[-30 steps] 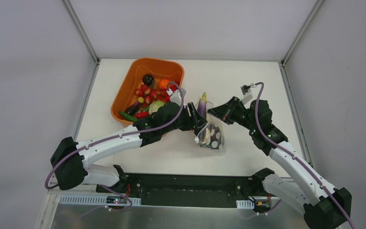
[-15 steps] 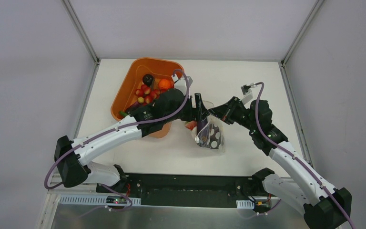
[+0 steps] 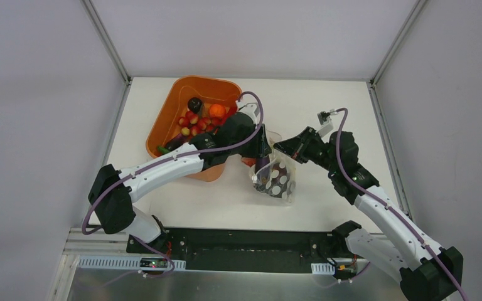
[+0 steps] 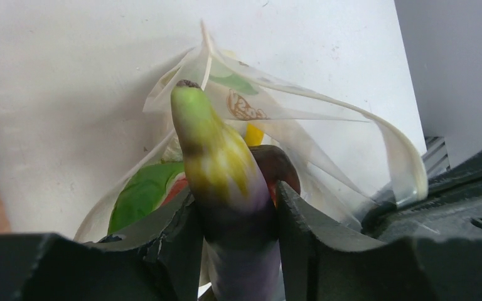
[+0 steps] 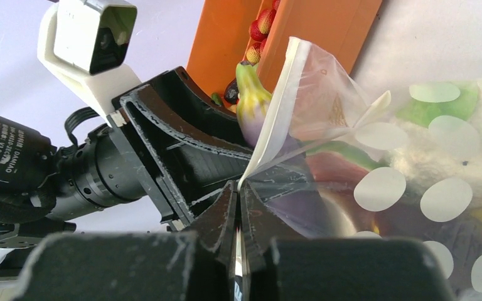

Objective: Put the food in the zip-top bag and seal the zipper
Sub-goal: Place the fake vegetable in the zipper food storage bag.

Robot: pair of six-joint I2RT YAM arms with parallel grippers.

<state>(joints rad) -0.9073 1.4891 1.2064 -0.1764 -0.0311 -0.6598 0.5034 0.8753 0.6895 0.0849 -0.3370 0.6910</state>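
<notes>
Purple eggplant (image 4: 216,144) was upright above the zip-top bag (image 3: 279,185) a second ago. Now it's purple end first in the mouth, with the left gripper (image 4: 238,213) clamped on it. Right gripper (image 5: 238,210) pinches the rim, holding it open. Release looks next. Zipper unsealed, and more food is in the orange tub (image 3: 163,119).

Eggplant (image 4: 226,163) lower end (in the left gripper (image 4: 238,204)) off the left wrist view's bottom edge.
</notes>
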